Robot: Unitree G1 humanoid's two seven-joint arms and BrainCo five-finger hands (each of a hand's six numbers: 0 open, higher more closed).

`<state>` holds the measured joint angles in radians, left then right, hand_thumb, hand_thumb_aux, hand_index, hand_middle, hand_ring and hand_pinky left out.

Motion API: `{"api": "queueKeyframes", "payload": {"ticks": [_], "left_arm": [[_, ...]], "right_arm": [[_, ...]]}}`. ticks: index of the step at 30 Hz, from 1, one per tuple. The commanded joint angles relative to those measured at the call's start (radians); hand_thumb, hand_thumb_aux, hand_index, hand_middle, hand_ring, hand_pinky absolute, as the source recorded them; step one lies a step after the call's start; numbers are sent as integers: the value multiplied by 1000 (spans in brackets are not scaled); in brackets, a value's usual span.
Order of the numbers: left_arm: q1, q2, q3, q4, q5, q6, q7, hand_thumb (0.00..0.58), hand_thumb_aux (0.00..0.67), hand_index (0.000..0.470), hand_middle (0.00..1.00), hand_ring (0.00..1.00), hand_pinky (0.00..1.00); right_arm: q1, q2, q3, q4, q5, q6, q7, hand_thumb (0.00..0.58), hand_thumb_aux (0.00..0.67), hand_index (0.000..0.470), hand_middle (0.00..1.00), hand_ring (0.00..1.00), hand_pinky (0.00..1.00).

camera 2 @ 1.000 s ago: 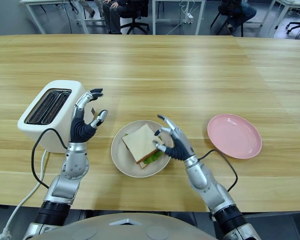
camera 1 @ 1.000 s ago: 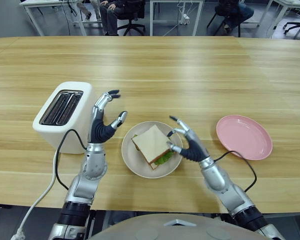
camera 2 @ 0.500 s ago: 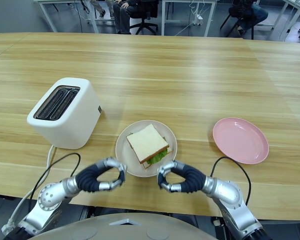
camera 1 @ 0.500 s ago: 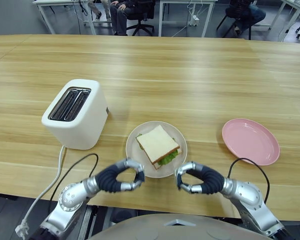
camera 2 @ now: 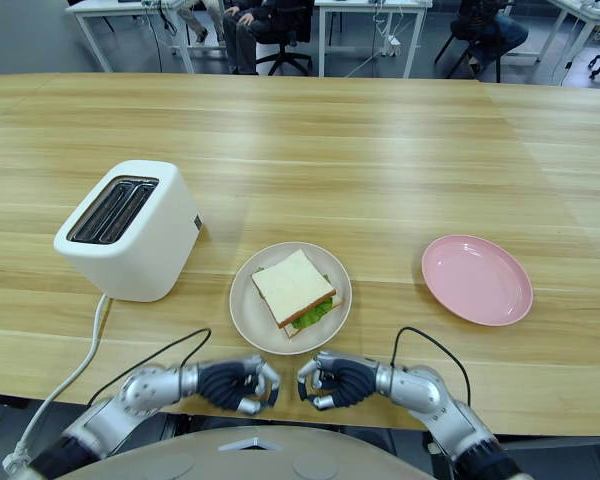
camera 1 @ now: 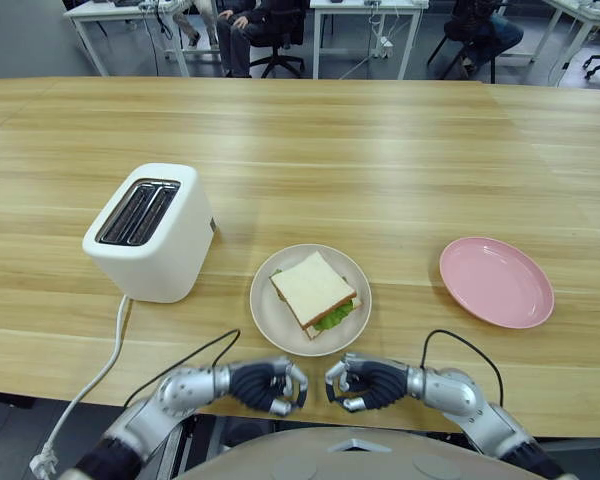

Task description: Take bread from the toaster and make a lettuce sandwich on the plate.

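At the near edge of the tabletop [camera 1: 380,150], left eye view: left robot hand [camera 1: 270,385] and right robot hand [camera 1: 365,383] sit low, close together, fingers curled in, holding nothing. A second ago both stood raised on either side of the plate [camera 1: 268,325], fingers spread; half a second ago they were already dropping back. They have now pulled clear of the food. Judgement: assembly is done and this is the retreat.

Sandwich [camera 1: 315,292] lies on the plate, roughly central, turned corner-on. Top slice pale and flat, crust line along the near edges. Lettuce [camera 1: 330,320] pokes out at the near-right side. Toaster [camera 1: 150,232] stands left of the plate, well apart, slots dark, no bread rising from them. Pink plate [camera 1: 495,282] to the right, bare.

Right eye view: same layout. Left robot hand [camera 2: 238,383] and right robot hand [camera 2: 332,380] curled, just below the plate [camera 2: 252,320], not touching it. Sandwich [camera 2: 293,288] looks settled, slices slightly offset, lettuce [camera 2: 310,314] green at the lower edge. Nothing seems left to place.
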<state>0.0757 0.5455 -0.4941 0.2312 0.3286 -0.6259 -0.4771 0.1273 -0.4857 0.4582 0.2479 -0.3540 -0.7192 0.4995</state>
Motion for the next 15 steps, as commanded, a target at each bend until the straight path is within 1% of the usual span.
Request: {"api": "queueKeyframes", "payload": {"ticks": [1,3,7,8,9,12,15], "left_arm": [[-54,-16,-9,140,215,49,168,580,670,460,941,941,941],[-107,-31,-21,184,308,68,261,580,670,460,937,937,937],[-200,-78,-28,262,415,97,434,580,670,460,906,906,906],[-224,-87,-39,286,447,107,470,580,670,460,886,886,886],[-253,-101,-49,315,489,128,534,580,670,460,788,788,788],[-332,-145,-68,401,550,174,658,580,670,460,784,784,784],[-403,-181,-84,474,592,216,765,580,670,460,804,804,804]], "right_arm": [[-26,7,35,132,-196,39,-132,580,670,460,1000,1000,1000],[-56,22,44,160,-243,44,-194,580,670,460,1000,1000,1000],[-129,53,60,204,-377,83,-368,580,670,460,1000,1000,1000],[-148,60,60,213,-404,98,-412,580,670,460,1000,1000,1000],[-169,68,55,221,-428,118,-464,580,670,460,1000,1000,1000],[-246,80,39,258,-509,192,-628,580,670,460,1000,1000,1000],[-343,81,40,330,-583,270,-791,580,670,460,1000,1000,1000]]}}
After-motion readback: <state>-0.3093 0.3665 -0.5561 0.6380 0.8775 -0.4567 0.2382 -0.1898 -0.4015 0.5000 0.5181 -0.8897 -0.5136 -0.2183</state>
